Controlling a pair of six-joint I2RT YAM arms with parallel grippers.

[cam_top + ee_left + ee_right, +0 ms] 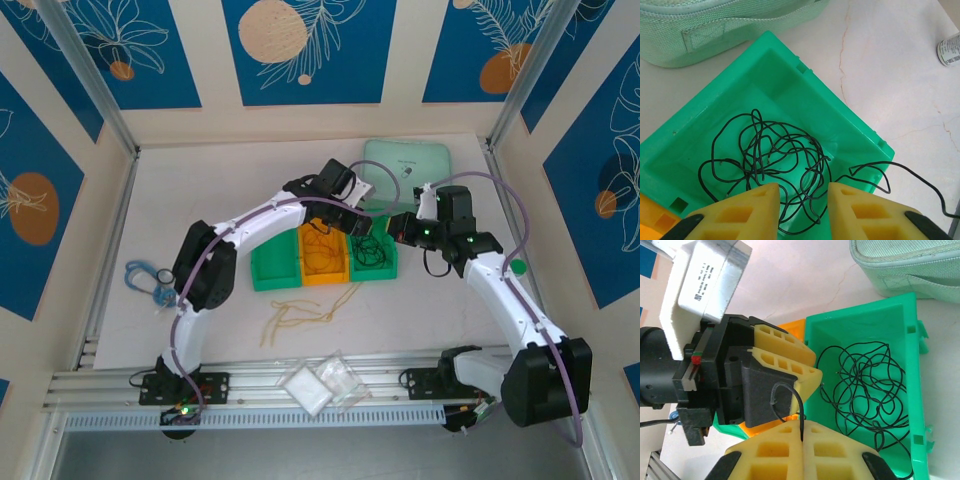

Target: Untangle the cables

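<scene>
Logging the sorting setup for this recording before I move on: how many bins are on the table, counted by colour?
Green bins: 2, the left green bin and the right green bin
Orange bin: 1
Total: 3

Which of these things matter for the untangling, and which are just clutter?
Job: black cables in the green bin, one strand pinched by the right gripper; orange cables; yellow cables.
Clutter: mint pouch; clear bags; blue loops; small bottle.
</scene>
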